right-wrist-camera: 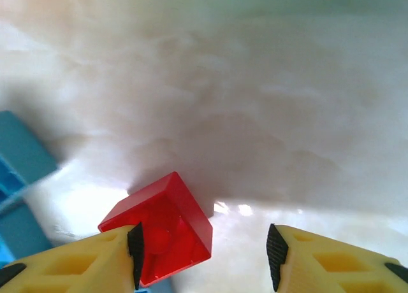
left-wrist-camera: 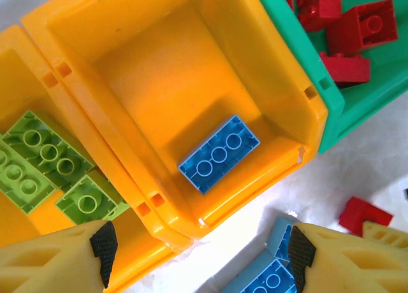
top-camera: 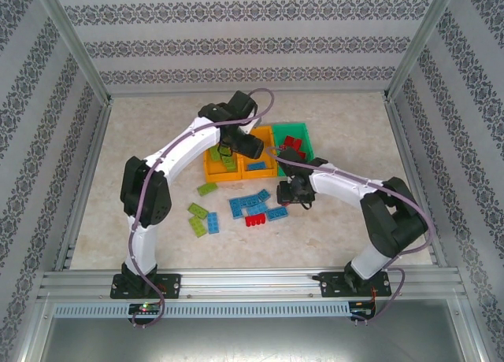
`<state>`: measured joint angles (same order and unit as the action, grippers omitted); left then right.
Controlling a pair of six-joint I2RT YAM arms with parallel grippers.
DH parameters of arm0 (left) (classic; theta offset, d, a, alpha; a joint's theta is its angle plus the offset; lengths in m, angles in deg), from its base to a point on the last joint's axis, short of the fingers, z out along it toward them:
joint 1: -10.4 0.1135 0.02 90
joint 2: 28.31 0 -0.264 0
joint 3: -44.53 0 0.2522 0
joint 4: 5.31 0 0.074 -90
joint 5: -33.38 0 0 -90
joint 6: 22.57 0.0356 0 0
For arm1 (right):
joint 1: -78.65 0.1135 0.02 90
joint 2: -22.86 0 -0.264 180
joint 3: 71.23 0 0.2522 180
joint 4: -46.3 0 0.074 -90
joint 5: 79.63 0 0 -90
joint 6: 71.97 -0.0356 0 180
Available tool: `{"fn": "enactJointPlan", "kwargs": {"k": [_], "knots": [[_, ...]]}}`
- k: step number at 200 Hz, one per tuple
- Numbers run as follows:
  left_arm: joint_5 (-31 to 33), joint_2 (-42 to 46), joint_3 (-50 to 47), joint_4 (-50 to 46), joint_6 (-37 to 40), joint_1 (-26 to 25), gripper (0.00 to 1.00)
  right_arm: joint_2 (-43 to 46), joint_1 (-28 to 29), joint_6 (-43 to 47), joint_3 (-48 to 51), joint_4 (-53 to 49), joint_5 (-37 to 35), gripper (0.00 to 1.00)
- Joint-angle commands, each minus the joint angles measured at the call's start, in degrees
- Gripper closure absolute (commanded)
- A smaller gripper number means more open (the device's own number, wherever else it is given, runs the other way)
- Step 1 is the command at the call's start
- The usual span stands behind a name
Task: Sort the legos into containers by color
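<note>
top external view: the bench (top-camera: 142, 134) carries three bins in a row. the left end effector (top-camera: 227, 152) hangs over the two orange ones, while the right end effector (top-camera: 293, 193) is down near bench level, just short of the green bin (top-camera: 307, 156).

left wrist view: the left end effector (left-wrist-camera: 201, 250) stands wide and empty. ahead of its fingers the middle orange bin (left-wrist-camera: 127, 70) holds one blue brick (left-wrist-camera: 218, 154), the outer orange bin (left-wrist-camera: 16, 83) holds lime bricks (left-wrist-camera: 38, 159), and the green bin holds red bricks (left-wrist-camera: 347, 28).

right wrist view: the right end effector (right-wrist-camera: 204, 255) is wide too. a loose red brick (right-wrist-camera: 162, 232) lies on the bench ahead of and below its left finger.

the step in hand looks like picking up that red brick. the next move calls for closing squarely on it, lifting, and carrying it to the green bin. the left arm's next brick would come from the loose pile (top-camera: 252, 208), on the near side of its end effector.
</note>
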<state>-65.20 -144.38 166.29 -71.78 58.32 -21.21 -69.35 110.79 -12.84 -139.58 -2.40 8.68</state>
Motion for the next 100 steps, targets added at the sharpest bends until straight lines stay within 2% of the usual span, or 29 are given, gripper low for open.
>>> {"fn": "enactJointPlan", "kwargs": {"k": [1, 32, 57, 100], "knots": [[0.5, 2.6, -2.3, 1.2, -1.7, 0.6, 0.26, 3.7, -0.2, -0.1, 1.2, -1.7, -2.8, 0.4], [0.0, 5.5, -5.7, 2.7, -3.1, 0.6, 0.24, 5.1, 0.6, 2.9, 1.3, -0.1, -1.0, 0.32], [1.0, 8.1, -9.3, 3.5, -4.2, 0.6, 0.17, 4.0, 1.4, 6.6, 0.4, -0.2, 1.0, 0.25], [0.6, 13.1, -16.8, 6.2, -7.3, 0.6, 0.09, -0.6, 1.5, 10.5, -1.3, -1.3, 1.3, 0.25]]}}
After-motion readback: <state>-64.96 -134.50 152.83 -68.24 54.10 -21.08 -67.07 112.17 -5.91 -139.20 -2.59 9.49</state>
